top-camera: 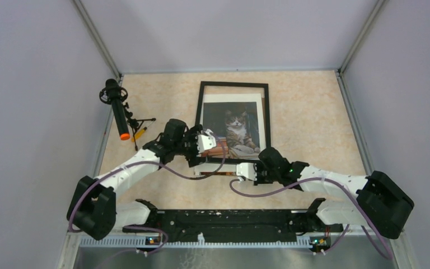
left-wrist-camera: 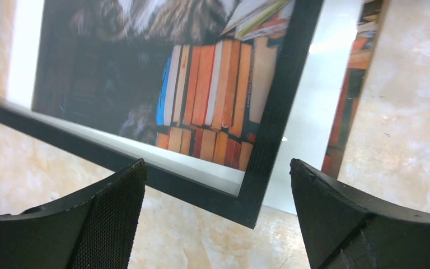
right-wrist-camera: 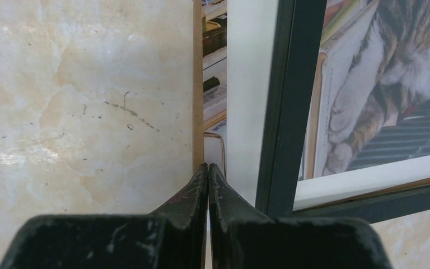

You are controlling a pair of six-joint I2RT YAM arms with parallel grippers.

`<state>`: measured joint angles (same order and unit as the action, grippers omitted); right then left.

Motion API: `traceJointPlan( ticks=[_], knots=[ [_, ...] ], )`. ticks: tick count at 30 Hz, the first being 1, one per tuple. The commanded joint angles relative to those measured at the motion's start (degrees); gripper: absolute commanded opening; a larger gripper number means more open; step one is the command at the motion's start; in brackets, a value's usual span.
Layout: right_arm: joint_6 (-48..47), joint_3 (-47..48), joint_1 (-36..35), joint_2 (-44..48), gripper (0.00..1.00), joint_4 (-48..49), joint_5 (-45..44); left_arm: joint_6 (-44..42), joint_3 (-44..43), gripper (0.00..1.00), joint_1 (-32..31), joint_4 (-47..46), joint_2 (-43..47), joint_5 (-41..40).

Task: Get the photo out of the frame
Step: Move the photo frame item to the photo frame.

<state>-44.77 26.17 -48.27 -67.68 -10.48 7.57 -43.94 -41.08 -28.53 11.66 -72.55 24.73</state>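
While the frame [top-camera: 234,84] lies mid-counter [top-camera: 313,123], top rail near the far edge, the photo [top-camera: 232,126] pokes out past its near rail

Over it the left gripper [left-wrist-camera: 217,168] hangs released, jaws wide, straddling the frame's black corner without touching it; the right gripper [right-wrist-camera: 208,171] is clenched, fingers pressed together with tips at the exposed sheet edge toward the counter's near edge, and whether paper is nipped between them cannot be told. By its looks the print is light, thin and floppy, glossy enough to slip, and easy to crease or tear if dragged against the border. The best hold is probably the bare white margin [right-wrist-camera: 246,84] outside the frame, pinched flat and drawn level toward the near edge, with the stiffer, larger frame pinned by its border, since it seems light enough to slide along
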Motion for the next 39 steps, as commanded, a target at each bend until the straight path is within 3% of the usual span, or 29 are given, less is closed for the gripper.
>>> traceJointPlan(
  ticks=[1, 3, 6, 11, 23, 39],
  knots=[
    [-2.88, -1.37, -0.77, -0.47, 0.00, 3.40, -1.64, -7.77, 2.76, 0.99, -1.44, -3.94, 5.58, 7.08],
    [-2.88, -2.25, -0.85, -0.21, 0.00, 4.28, -1.83, -8.88, 4.26, 0.99, -4.39, -5.66, 5.63, 5.84],
    [-3.53, -3.58, -1.30, 0.27, 0.00, 4.18, -2.11, -7.57, 9.62, 0.99, -9.16, -17.29, 5.81, 1.12],
    [-5.49, -6.08, -2.27, 0.94, 0.00, 4.40, -3.79, -4.52, 11.45, 0.99, -12.33, -24.95, 0.98, -1.02],
    [-4.84, -9.30, -3.91, 1.90, 0.00, 5.42, -4.97, -6.48, 10.69, 0.99, -19.19, -28.56, -6.12, -6.09],
    [-5.93, -11.40, -5.81, 1.87, 0.00, 7.44, -6.05, -8.92, 11.02, 0.99, -19.71, -30.79, -11.78, -11.50]
  ],
)
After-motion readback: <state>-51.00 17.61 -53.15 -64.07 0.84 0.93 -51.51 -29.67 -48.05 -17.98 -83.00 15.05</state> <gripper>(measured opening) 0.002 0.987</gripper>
